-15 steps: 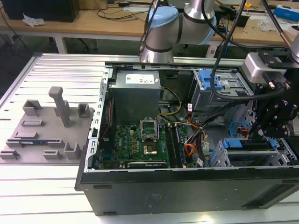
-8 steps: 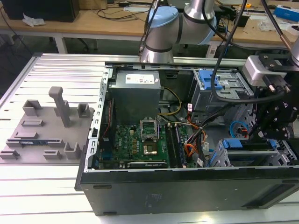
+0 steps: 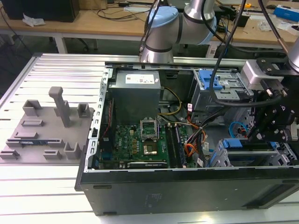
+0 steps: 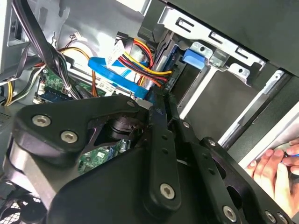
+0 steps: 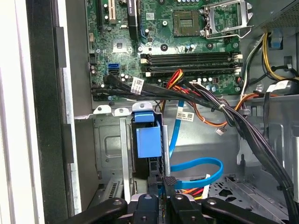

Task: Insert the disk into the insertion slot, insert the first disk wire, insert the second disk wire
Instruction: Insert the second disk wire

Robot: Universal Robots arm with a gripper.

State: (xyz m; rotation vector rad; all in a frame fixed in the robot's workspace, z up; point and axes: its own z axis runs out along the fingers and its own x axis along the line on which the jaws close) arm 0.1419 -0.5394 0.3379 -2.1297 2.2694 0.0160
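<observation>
One arm reaches into an open case (image 3: 187, 186) lying on a slatted table (image 3: 46, 191). In the exterior view, the gripper (image 3: 267, 126) hangs at the case's 3 o'clock, over the slot (image 3: 243, 156), which sits at about 4 o'clock. The motherboard (image 3: 138, 144) lies at the case's centre and the power supply (image 3: 135, 88) at about 10 o'clock. A grey fixture tray (image 3: 42, 133) rests on the table well out at 9 o'clock.

In the first wrist view, the disk (image 5: 148, 140), with its blue carrier, already sits inside the slot (image 5: 110, 149). The second wire (image 5: 201, 163) curls in a light-blue loop just beside the disk, and its small dark connector (image 5: 169, 182) lies right at the gripper's tips.

In the second wrist view, the fingers (image 4: 163, 140) run close together to a narrow point at the disk's rear edge, and they appear pinched on that connector where the second wire (image 4: 112, 72) ends. The first wire (image 4: 140, 58), a bundle of orange, red and yellow strands, runs just beside the blue cable to a dark plug against the disk; whether that plug is fully seated cannot be told. A person's hand (image 4: 273, 170) rests outside the case wall.
</observation>
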